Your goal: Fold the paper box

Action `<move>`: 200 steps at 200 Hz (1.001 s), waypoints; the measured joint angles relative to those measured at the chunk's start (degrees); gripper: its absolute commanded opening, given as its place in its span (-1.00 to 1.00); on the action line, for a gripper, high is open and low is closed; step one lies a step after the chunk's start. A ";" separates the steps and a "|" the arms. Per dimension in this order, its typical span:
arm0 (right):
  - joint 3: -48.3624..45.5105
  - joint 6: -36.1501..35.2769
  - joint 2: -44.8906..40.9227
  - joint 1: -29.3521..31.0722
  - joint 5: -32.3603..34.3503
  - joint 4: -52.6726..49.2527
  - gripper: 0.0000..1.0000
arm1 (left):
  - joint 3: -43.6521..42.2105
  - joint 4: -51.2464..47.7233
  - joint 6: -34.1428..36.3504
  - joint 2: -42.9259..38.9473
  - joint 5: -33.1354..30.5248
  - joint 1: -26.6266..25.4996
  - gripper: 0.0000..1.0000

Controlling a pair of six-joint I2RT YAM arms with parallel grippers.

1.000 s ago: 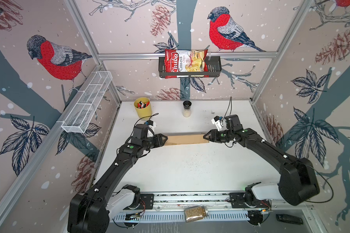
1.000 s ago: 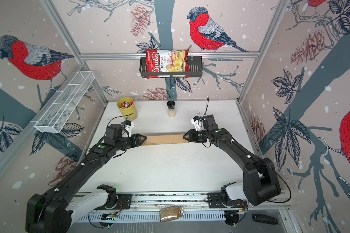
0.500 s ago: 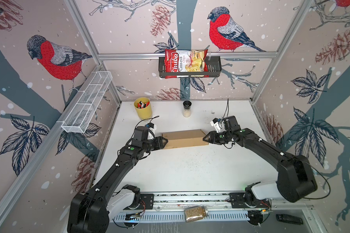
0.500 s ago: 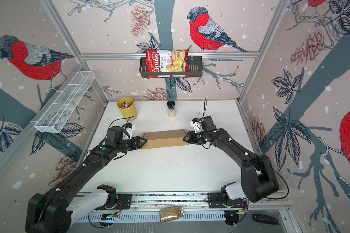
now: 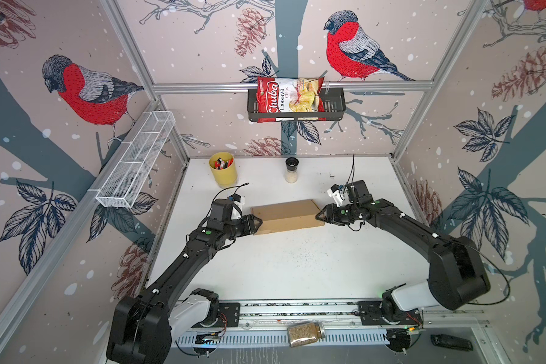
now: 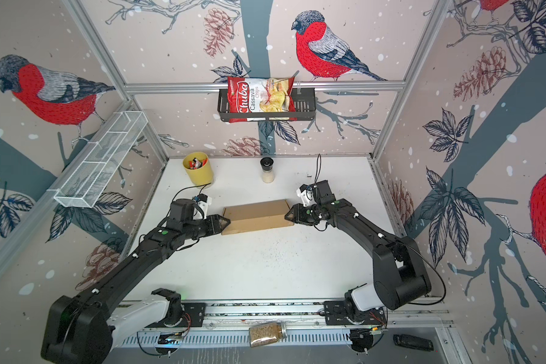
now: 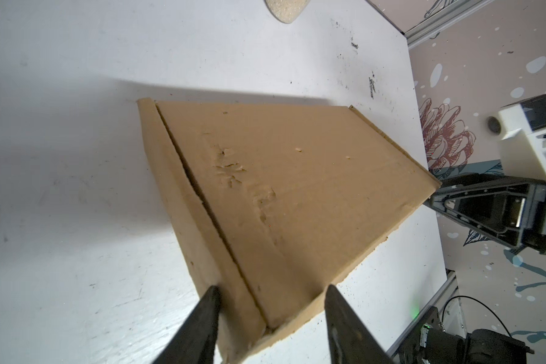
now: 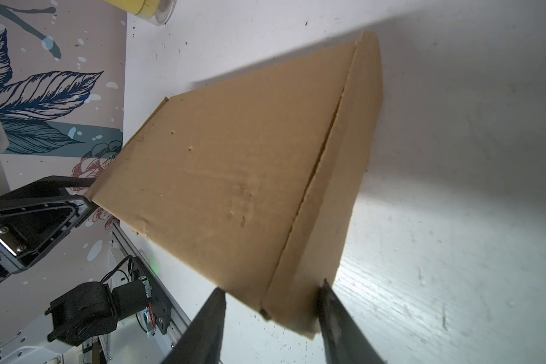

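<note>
The paper box [image 5: 286, 216] is a closed, flat brown cardboard mailer lying crosswise in mid-table, seen in both top views [image 6: 257, 216]. Its broad face and one narrow long side show. My left gripper [image 5: 258, 222] is shut on its left end, with the fingers straddling that end in the left wrist view [image 7: 270, 297]. My right gripper [image 5: 319, 216] is shut on the opposite end, and its fingers clasp the box corner in the right wrist view [image 8: 271, 288]. The box [image 7: 281, 189] has dents on its broad face. I cannot tell whether it touches the table.
A yellow cup [image 5: 223, 173] of pens and a small shaker [image 5: 291, 170] stand at the back of the table. A black wall basket [image 5: 336, 107] holds a chips bag. A wire basket [image 5: 136, 160] hangs on the left wall. A jar [image 5: 306, 332] lies by the front rail.
The box has turned about its long axis between the two grippers: a second ago only a thin strip showed, now its broad face shows. Both grips stayed as they were.
</note>
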 measured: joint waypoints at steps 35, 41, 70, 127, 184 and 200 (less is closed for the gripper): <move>0.07 -0.02 0.39 -0.04 -0.04 -0.04 -0.03 | -0.26 0.63 0.00 0.44 0.22 0.00 0.14; 0.09 -0.02 0.44 -0.04 -0.04 -0.04 -0.03 | -0.26 0.70 0.00 0.52 0.22 0.00 0.15; 0.17 -0.02 0.59 -0.15 -0.09 -0.04 -0.01 | -0.24 1.22 0.09 0.92 0.31 0.00 0.26; 0.28 -0.04 0.98 -0.74 -0.52 0.04 0.09 | -0.20 1.46 0.24 1.36 0.46 -0.07 0.43; -0.04 0.00 1.62 -0.74 -0.48 1.38 0.17 | -0.28 1.68 0.81 1.90 0.31 -0.11 0.45; -0.04 -0.02 2.80 -0.63 -0.04 2.08 0.17 | -0.59 2.45 1.25 2.89 0.02 -0.11 0.45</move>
